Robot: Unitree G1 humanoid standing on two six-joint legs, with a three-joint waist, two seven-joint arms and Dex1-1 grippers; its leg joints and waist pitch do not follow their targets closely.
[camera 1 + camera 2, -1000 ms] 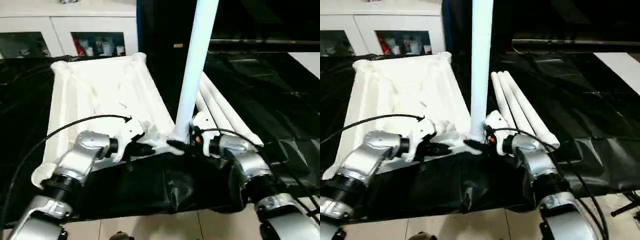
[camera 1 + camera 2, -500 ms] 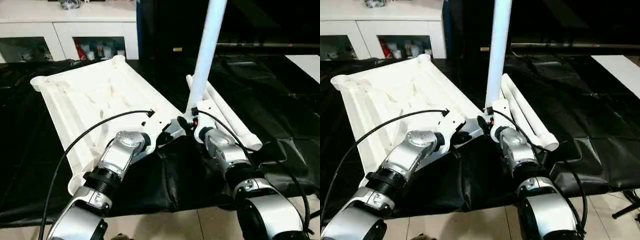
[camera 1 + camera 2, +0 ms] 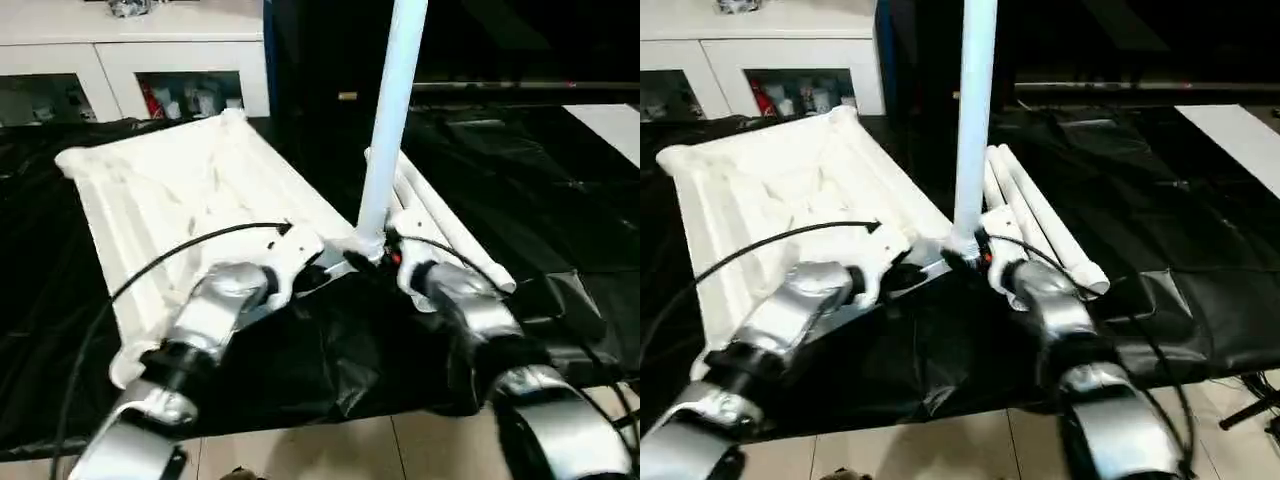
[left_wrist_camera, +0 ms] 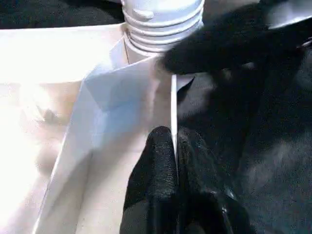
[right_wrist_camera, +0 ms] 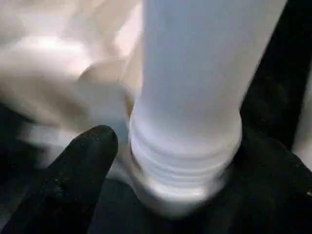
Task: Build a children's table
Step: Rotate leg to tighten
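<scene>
The children's table's white tabletop (image 3: 180,190) lies underside up on the black cover. One white leg (image 3: 385,120) stands upright in its near right corner socket. Three more legs (image 3: 440,230) lie side by side just right of it. My left gripper (image 3: 320,275) is shut on the tabletop's thin rim (image 4: 173,107) close to that socket, below the leg's threaded base (image 4: 163,22). My right gripper (image 3: 365,258) is open around the foot of the upright leg (image 5: 195,87). One of its fingers (image 5: 83,170) stands off the leg with a gap.
The black-covered work table (image 3: 520,150) stretches to the right and back. Its cover is crumpled (image 3: 330,350) at the near edge, with tiled floor (image 3: 330,450) below. A white cabinet (image 3: 130,60) with glass doors stands behind. A black cable (image 3: 170,260) arcs over my left forearm.
The tabletop has shifted on the cover. My right gripper's fingers have spread wider about the leg's foot. The left gripper keeps its hold on the rim.
</scene>
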